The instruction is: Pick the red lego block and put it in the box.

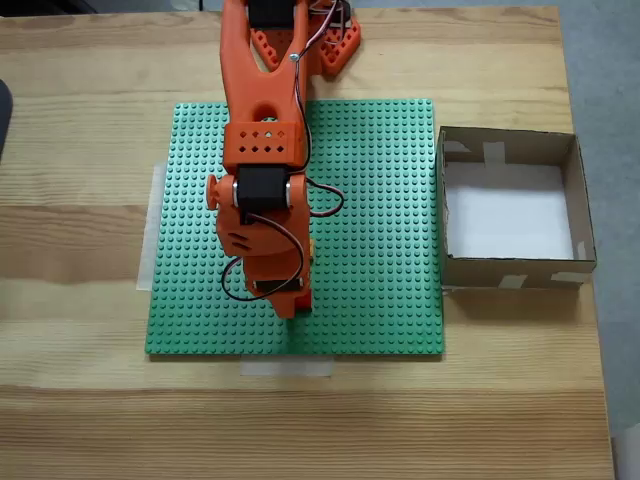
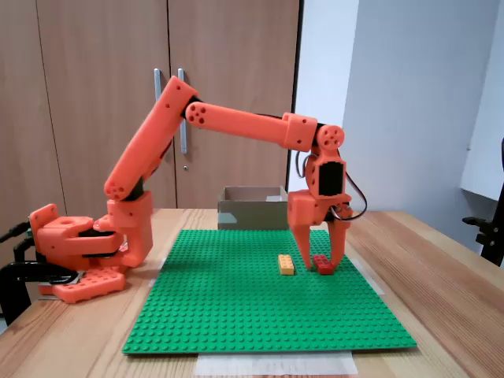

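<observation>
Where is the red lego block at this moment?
In a fixed view the red lego block lies on the green baseplate, right of the yellow-orange brick, between the gripper fingers.

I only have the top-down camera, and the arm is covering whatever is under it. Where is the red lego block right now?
Observer: In the side fixed view, the red lego block lies on the green baseplate, right under the end effector.
Operator: Okay, is the end effector around it, or off to one side?
Observer: Around it. One finger stands on each side of the block with the jaws spread. I cannot tell whether either finger touches it.
</observation>
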Available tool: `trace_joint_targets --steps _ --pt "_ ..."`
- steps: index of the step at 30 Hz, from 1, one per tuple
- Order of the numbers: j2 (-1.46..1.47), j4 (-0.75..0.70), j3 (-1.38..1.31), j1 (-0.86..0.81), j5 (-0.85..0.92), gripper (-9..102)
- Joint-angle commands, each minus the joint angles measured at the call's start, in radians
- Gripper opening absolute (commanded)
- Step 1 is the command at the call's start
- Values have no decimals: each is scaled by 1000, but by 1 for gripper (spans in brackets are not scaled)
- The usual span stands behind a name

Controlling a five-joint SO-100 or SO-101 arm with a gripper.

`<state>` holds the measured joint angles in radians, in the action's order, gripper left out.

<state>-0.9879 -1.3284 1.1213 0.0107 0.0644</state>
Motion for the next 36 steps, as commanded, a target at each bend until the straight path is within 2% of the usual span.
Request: trace_joint_targets --steps 1,10,18,26,36 --pt "-17 6 -31 -3 8 14" --pt "-11 29 -29 12 29 12" --pt "-18 84 0 20 46 -1" --pt "-77 66 32 25 32 -1" --pt "-282 126 129 -8 20 -1"
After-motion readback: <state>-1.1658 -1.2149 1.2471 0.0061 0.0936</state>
